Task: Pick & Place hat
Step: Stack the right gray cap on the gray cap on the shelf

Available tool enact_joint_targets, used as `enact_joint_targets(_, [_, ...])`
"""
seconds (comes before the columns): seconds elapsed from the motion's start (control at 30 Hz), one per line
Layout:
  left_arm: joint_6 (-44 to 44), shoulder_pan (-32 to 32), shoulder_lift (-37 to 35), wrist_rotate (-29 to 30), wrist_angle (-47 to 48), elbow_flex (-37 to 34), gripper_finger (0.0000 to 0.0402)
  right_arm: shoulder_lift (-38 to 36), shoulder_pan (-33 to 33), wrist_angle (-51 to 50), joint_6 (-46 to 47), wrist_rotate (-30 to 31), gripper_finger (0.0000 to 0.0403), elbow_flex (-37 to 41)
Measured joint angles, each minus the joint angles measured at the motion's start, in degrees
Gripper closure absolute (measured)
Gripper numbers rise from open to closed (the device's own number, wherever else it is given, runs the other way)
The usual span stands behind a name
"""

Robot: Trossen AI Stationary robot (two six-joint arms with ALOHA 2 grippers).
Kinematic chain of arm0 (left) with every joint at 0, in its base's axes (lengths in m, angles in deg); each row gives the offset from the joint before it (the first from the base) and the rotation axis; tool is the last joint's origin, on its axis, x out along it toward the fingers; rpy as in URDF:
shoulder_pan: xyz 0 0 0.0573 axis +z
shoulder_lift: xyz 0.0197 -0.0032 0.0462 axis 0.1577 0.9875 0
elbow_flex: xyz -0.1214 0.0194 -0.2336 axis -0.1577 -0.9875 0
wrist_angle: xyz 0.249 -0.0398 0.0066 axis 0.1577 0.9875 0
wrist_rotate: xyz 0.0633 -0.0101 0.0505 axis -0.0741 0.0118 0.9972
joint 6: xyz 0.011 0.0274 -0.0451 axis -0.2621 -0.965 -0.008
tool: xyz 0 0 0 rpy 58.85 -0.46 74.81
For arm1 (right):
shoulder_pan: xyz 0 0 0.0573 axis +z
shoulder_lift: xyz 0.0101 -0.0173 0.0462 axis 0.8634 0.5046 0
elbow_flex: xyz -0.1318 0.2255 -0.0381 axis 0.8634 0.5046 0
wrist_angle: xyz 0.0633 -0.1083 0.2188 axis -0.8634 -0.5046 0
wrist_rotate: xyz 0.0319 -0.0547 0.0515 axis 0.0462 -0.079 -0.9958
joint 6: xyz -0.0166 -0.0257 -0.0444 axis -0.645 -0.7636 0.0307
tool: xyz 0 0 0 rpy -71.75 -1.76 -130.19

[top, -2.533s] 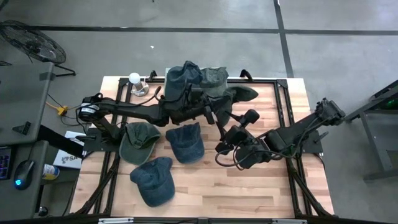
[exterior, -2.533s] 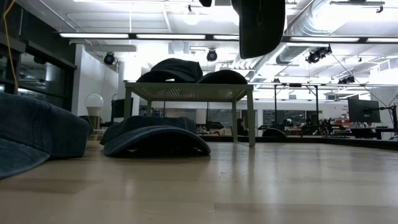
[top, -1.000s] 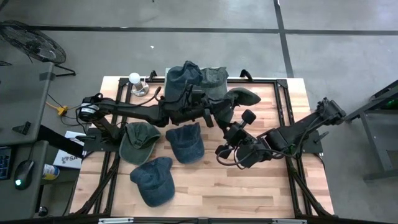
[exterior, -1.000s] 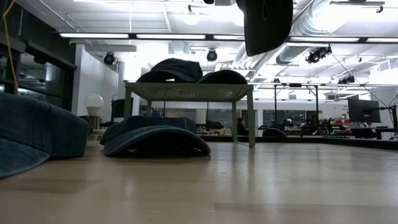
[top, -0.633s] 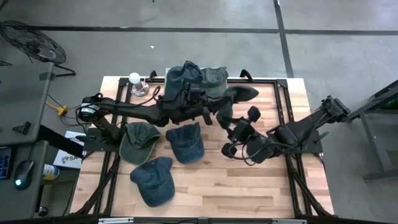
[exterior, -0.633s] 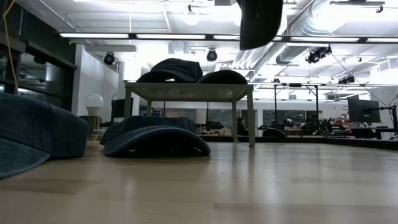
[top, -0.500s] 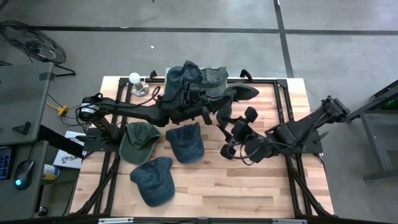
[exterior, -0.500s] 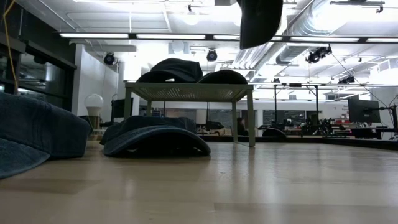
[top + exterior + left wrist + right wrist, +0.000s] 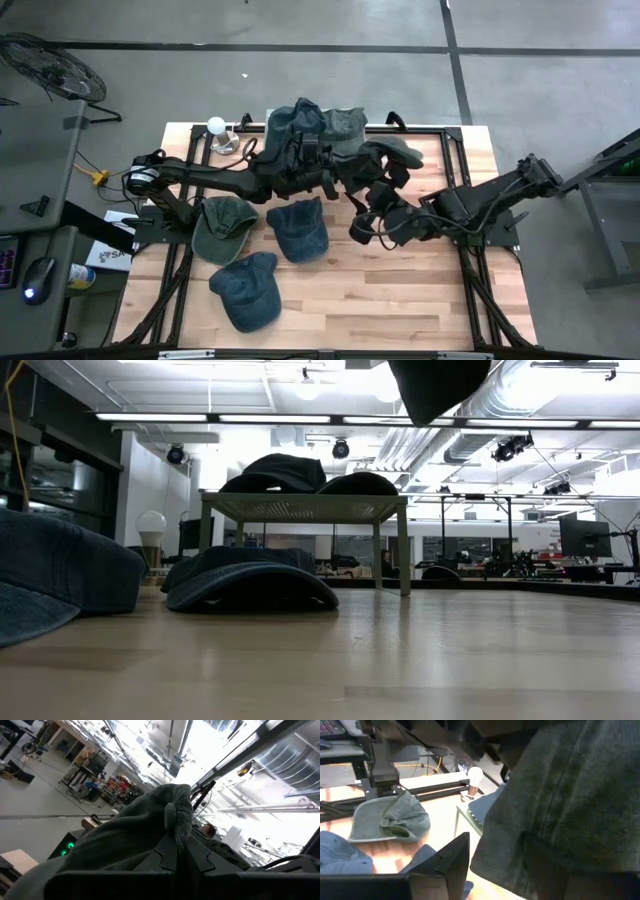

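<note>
A dark green hat (image 9: 388, 154) hangs high over the table's middle, by the rack (image 9: 318, 128) at the far edge. It also shows in the low view as the hat (image 9: 440, 385). My left gripper (image 9: 350, 178), reaching in from the left, is shut on it (image 9: 176, 854). My right gripper (image 9: 372, 203) stands open just under and near of the hat. In the right wrist view the hat (image 9: 570, 795) covers one of its fingers, and the other finger (image 9: 454, 860) stands bare. My left gripper pinches a bunched fold of the hat's cloth (image 9: 177, 827) between its two fingers, which slant upward. The hat is lifted clear of the table and drapes over and around the fingers. My right gripper: I cannot tell whether it touches the hat, whose cloth hides one finger.
Two more hats lie on top of the rack (image 9: 300, 508). On the table lie an olive hat (image 9: 222, 225) and two blue hats (image 9: 298, 226) (image 9: 247, 288). A lamp bulb (image 9: 216, 127) stands at the far left corner. The table's near right part is bare wood.
My right gripper has moved a little toward the table's left, below the hat, and rolled. The hat in my left gripper has tipped up: in the low view it has risen and shifted to the right.
</note>
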Motion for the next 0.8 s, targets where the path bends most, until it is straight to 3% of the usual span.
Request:
enact_joint_targets(0.23, [0.8, 0.0, 0.0, -0.1, -0.5, 0.0, 0.0402, -0.3, 1.5, -0.1, 1.1, -3.5, 0.0253, -0.1])
enact_joint_targets(0.33, [0.8, 0.3, 0.0, 0.4, -0.5, 0.0, 0.0402, -0.9, 3.9, -1.2, 1.0, -2.2, 0.025, -1.7])
enact_joint_targets(0.5, [1.8, 0.4, 0.0, 0.4, -0.4, 0.6, 0.0402, -1.4, 7.3, -4.0, -1.0, 4.8, 0.0232, -3.8])
enact_joint_targets(0.8, [-6.2, 0.4, 1.4, 0.9, 5.3, 7.2, 0.0402, -1.3, 8.2, -3.7, -4.9, 5.2, 0.0169, -8.3])
